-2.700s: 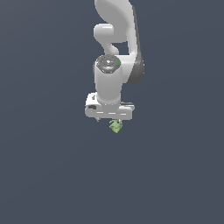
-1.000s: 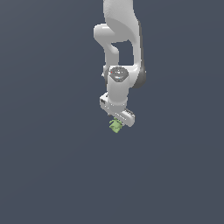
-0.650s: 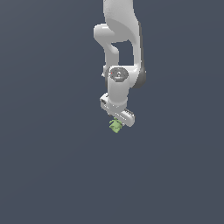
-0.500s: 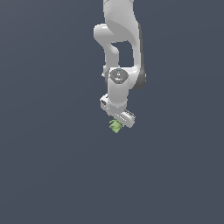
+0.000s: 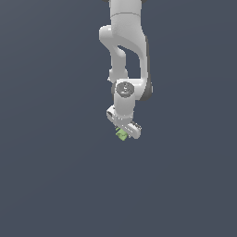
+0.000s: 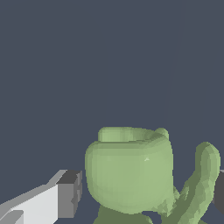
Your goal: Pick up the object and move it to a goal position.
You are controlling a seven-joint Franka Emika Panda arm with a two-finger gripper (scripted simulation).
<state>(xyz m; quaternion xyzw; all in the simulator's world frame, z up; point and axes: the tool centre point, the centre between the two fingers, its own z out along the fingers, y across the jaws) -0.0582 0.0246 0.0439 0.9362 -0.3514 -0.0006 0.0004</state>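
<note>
the object (image 5: 121, 134), a small green lump, sits right under the gripper (image 5: 124, 131), btwn its fingers (image 6: 65, 192). jaws look wide open around it, and contact isn't clear. risk: lumpy shape w/ a side loop, so it could twist or slip out mid-carry.
</note>
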